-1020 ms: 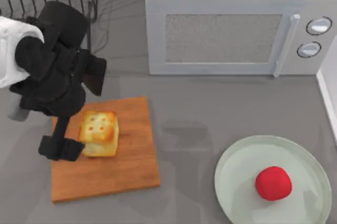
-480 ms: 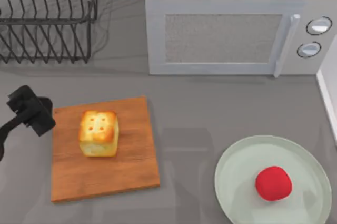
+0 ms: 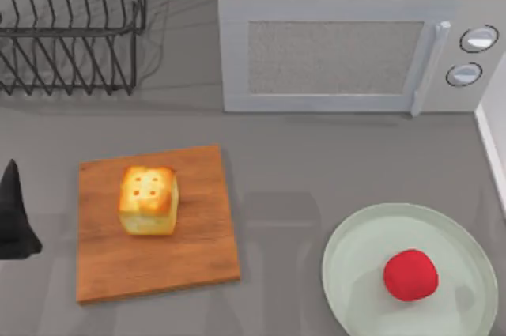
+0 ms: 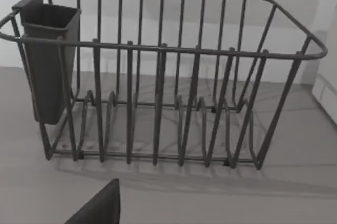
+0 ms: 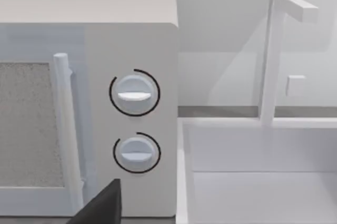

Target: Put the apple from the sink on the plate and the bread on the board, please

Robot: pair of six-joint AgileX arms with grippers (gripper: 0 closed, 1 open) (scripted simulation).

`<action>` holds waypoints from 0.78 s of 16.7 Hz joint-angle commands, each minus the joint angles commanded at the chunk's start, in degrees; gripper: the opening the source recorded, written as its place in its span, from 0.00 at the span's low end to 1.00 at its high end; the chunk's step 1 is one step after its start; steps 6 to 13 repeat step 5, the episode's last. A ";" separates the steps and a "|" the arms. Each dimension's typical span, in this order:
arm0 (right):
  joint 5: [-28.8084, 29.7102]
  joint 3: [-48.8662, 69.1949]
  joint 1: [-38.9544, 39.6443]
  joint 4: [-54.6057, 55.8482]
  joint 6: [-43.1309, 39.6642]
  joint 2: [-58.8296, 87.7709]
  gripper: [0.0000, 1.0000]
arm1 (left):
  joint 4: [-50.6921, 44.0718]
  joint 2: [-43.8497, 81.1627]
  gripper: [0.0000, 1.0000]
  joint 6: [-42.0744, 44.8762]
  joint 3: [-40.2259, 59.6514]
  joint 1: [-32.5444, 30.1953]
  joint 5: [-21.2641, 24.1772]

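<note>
The apple (image 3: pixel 410 275) sits on the plate (image 3: pixel 356 253), the bread (image 3: pixel 148 200) on the board (image 3: pixel 198 257) (job looks done). Left claw (image 3: pixel 16 213): cannot tell.

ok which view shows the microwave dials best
The right wrist view: both microwave dials face the camera, one above the other, beside the door handle. The top view catches the dials at the microwave's right end, seen obliquely. The left wrist view faces the dish rack.

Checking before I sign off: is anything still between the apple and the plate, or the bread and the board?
Nothing visible: the apple already lies on the plate, and the bread sits on the board.
</note>
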 joint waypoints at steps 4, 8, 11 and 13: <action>0.00 0.00 0.00 0.00 0.00 0.00 1.00 | 2.98 -3.57 1.00 4.11 -2.28 1.80 -0.36; 0.00 0.00 0.00 0.00 0.00 0.00 1.00 | 2.98 -3.57 1.00 4.11 -2.28 1.80 -0.36; 0.00 0.00 0.00 0.00 0.00 0.00 1.00 | 2.98 -3.57 1.00 4.11 -2.28 1.80 -0.36; 0.00 0.00 0.00 0.00 0.00 0.00 1.00 | 2.98 -3.57 1.00 4.11 -2.28 1.80 -0.36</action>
